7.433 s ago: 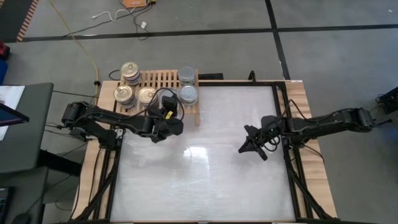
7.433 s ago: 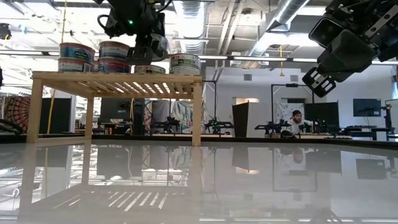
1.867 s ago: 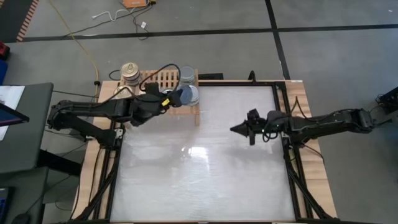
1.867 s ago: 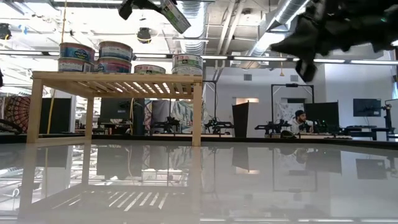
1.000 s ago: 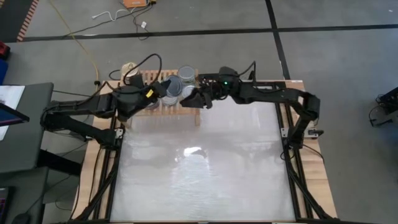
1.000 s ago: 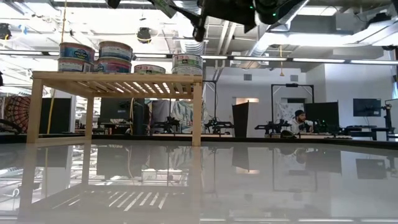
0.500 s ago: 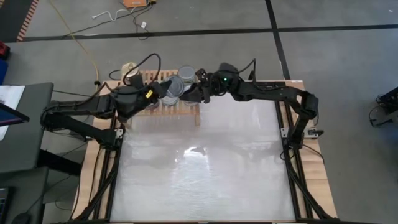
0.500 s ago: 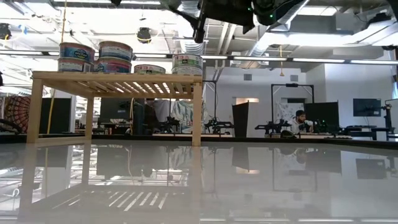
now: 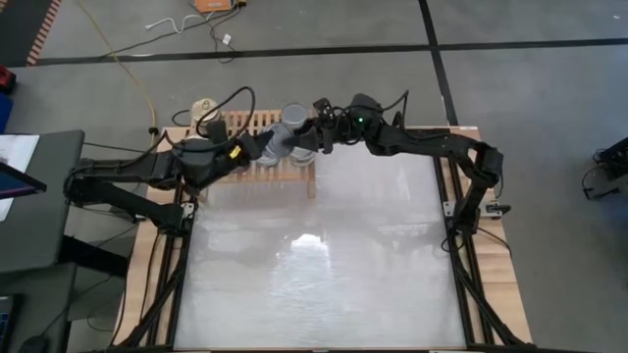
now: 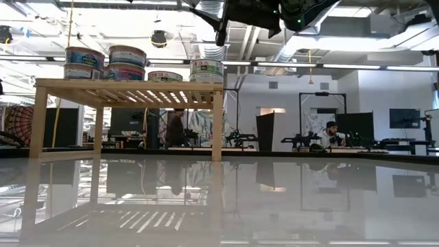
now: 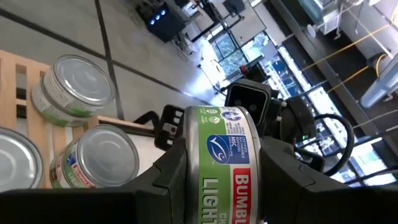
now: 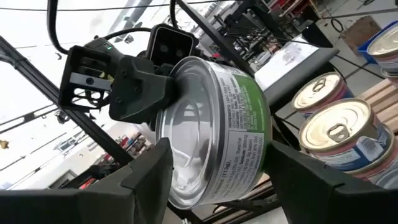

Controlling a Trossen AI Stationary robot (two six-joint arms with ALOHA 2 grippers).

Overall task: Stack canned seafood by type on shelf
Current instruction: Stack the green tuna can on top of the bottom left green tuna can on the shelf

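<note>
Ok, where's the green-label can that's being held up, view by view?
High view: the can is above the shelf's right part.
Low view: just a sliver at the top edge.
Left wrist view: centre.
Right wrist view: centre.
Shared landmark: the shelf.

The high view looks straight down on the whole surface [image 9: 314, 255], with the shelf [image 9: 257, 147] toward 11 o'clock. The low view sits at surface height, facing level across it, the shelf [image 10: 130, 89] at its 10 o'clock (room beyond). Each wrist view looks close past its own fingers; both share one green-labelled can [image 11: 224, 162] [image 12: 217, 130], seen from opposite ends.
</note>
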